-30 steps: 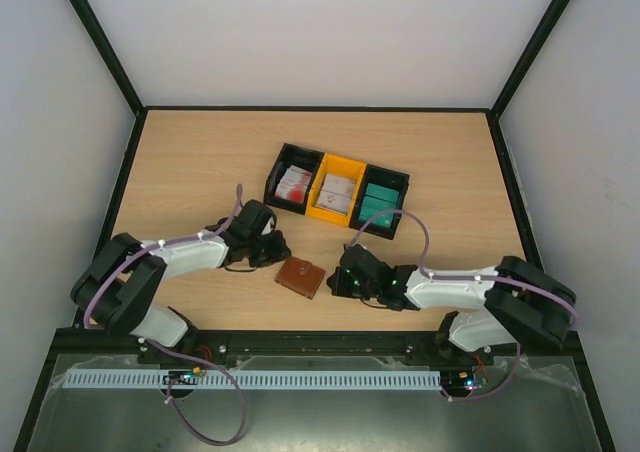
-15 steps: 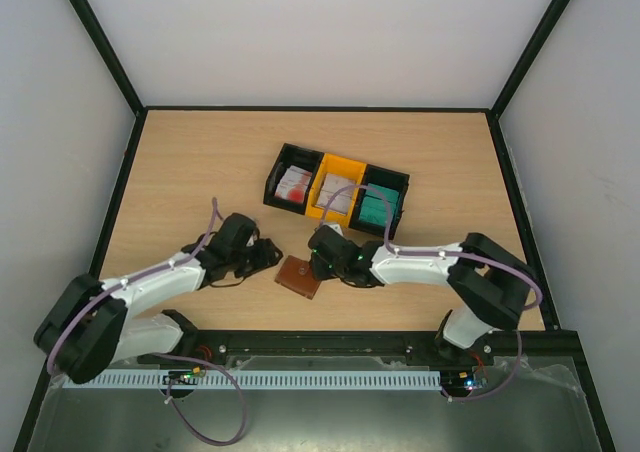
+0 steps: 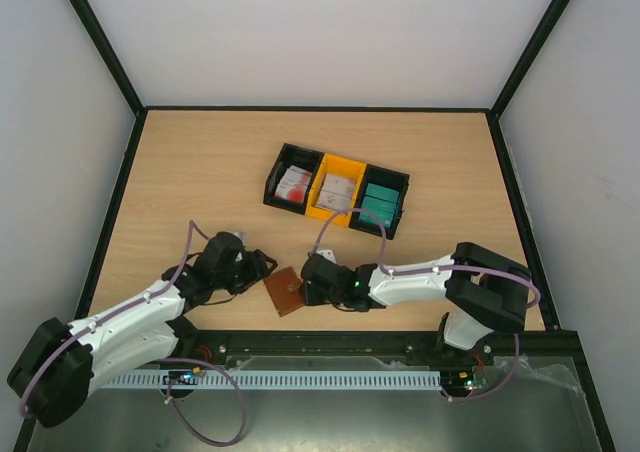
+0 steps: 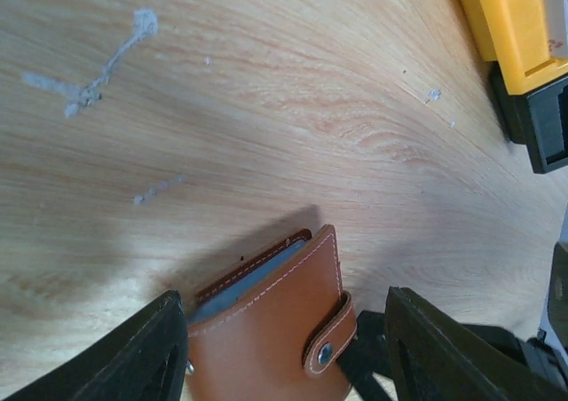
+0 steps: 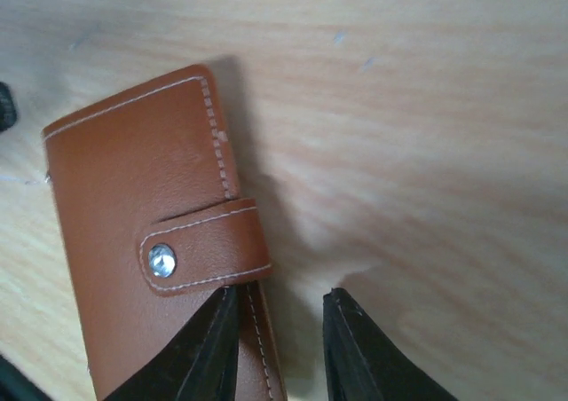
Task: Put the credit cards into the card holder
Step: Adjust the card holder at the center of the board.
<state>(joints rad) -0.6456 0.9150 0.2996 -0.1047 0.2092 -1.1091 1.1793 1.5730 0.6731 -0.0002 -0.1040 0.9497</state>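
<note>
The card holder point(image 3: 284, 292) sits midway — left gripper point(image 4: 284, 299) wide, flanking it; right gripper point(image 5: 280, 294) narrow, empty, at its tab edge.

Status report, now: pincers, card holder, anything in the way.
Left pincer open, card holder between its fingers. Right pincer narrowly open over the holder's edge. Credit cards in the bins. Obstacle: snap tab fastened, holder closed.
</note>
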